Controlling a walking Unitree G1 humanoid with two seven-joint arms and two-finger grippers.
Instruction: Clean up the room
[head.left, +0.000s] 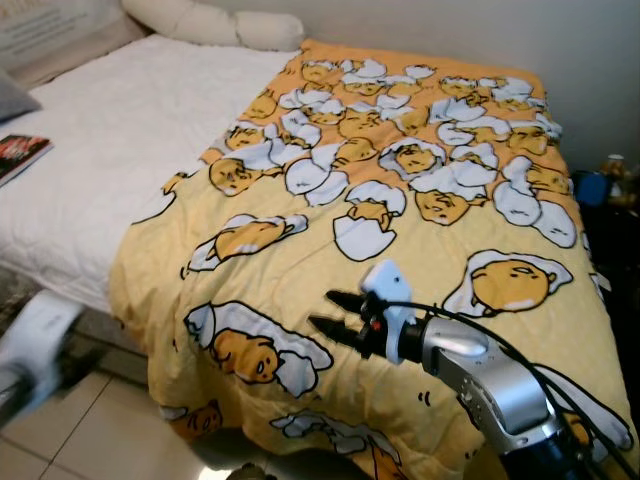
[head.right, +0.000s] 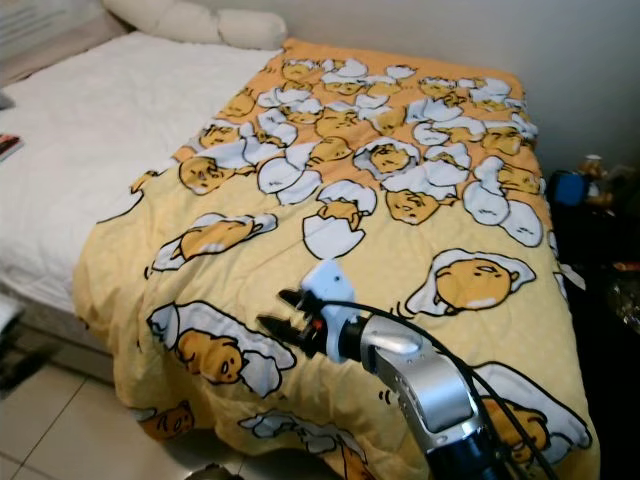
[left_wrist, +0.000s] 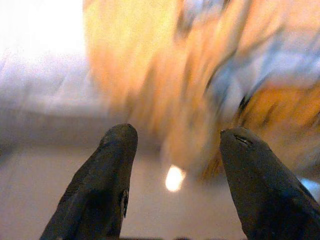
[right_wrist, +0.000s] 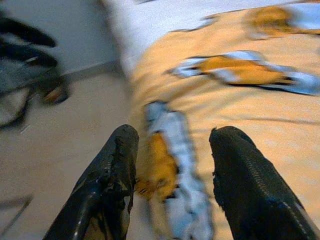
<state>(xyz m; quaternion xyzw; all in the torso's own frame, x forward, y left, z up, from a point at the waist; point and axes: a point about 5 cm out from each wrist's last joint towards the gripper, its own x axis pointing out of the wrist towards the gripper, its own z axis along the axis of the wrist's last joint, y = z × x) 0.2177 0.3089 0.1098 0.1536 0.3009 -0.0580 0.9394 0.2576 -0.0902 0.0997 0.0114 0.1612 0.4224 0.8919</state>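
Observation:
A yellow blanket (head.left: 400, 230) printed with egg cartoons covers the right half of the bed and hangs over its near edge. My right gripper (head.left: 328, 312) hovers open well above the blanket near the foot of the bed, nothing between its fingers (right_wrist: 107, 185). In the right wrist view the blanket (right_wrist: 240, 95) drapes toward the floor. My left arm (head.left: 35, 345) sits low at the left, blurred, beside the bed's edge. In the left wrist view my left gripper (left_wrist: 172, 150) is open, pointing at the hanging blanket (left_wrist: 200, 80) and the floor.
The white mattress (head.left: 110, 130) lies bare on the left, with a book (head.left: 20, 152) at its left edge and pillows (head.left: 215, 22) at the head. A dark side table with small items (head.left: 605, 185) stands at the right. Tiled floor (head.left: 80, 420) lies below.

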